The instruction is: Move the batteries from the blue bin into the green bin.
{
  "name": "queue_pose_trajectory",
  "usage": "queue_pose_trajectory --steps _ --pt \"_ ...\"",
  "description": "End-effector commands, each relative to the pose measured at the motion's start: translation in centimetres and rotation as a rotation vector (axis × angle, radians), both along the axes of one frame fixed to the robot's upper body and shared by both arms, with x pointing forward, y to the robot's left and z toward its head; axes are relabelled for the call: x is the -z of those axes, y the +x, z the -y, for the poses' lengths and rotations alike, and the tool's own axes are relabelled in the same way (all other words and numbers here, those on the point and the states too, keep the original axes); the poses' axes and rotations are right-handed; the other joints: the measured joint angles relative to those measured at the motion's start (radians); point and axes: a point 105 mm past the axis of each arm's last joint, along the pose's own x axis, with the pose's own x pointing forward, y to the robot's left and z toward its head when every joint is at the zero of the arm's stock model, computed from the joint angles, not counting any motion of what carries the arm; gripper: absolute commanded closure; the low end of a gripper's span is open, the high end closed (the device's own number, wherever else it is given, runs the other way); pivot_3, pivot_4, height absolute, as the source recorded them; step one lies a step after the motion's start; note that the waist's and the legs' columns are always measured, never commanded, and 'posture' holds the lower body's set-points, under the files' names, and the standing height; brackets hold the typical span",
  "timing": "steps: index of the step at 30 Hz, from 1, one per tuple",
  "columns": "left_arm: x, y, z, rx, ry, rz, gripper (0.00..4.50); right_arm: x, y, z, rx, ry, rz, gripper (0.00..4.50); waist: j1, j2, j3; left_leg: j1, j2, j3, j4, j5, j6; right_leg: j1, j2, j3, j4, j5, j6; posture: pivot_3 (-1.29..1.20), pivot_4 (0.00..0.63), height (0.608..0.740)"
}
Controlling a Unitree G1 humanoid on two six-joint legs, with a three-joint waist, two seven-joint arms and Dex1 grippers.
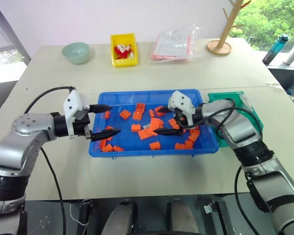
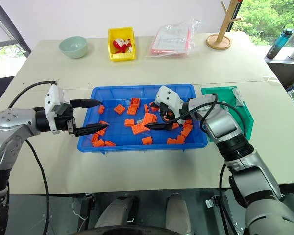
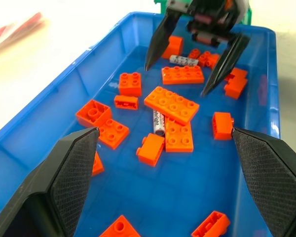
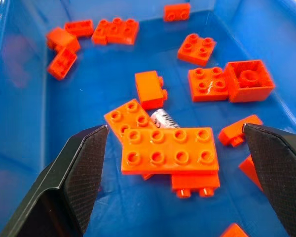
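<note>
Right gripper (image 4: 175, 148) wide open, empty, over battery (image 4: 164, 117) mid-frame, half-buried under orange blocks (image 4: 170, 150); risk: grabs block instead. Left gripper (image 3: 165, 148) open, empty, at blue bin's left end.

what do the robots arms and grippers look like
Both arms are silver-grey metal segments with black joints and loose black cables looping along them. Each wrist carries a white housing block. The left gripper and right gripper each have two black, tapered, pointed fingers; in the wrist views their inner pads show a fine cross-hatched texture.
</note>
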Motion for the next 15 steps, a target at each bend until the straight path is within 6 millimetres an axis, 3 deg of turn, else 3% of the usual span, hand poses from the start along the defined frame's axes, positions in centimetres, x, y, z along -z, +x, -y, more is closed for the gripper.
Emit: queue_pose_trajectory --steps 1,10,15 --pt "-1.1 -0.4 -0.3 -0.015 0.006 0.05 0.0 -1.1 0.3 -0.7 -0.032 0.012 0.048 0.02 0.002 0.0 0.0 0.0 0.0 0.0 0.0 0.0 0.0 0.0 0.0 0.0 0.0 0.0 0.0 0.0 0.15 0.719" --pt "-1.3 -0.5 -0.2 -0.026 0.006 0.056 0.0 0.1 1.2 -1.2 -0.013 0.008 0.013 0.02 0.002 0.0 0.0 0.0 0.0 0.0 0.0 0.0 0.0 0.0 0.0 0.0 0.0 0.0 0.0 0.0 0.15 0.719" --pt "-1.6 -0.4 -0.4 -0.032 0.011 0.062 0.0 -0.4 1.2 -1.3 0.02 0.049 -0.012 0.02 0.002 0.0 0.0 0.0 0.0 0.0 0.0 0.0 0.0 0.0 0.0 0.0 0.0 0.0 0.0 0.0 0.15 0.719"
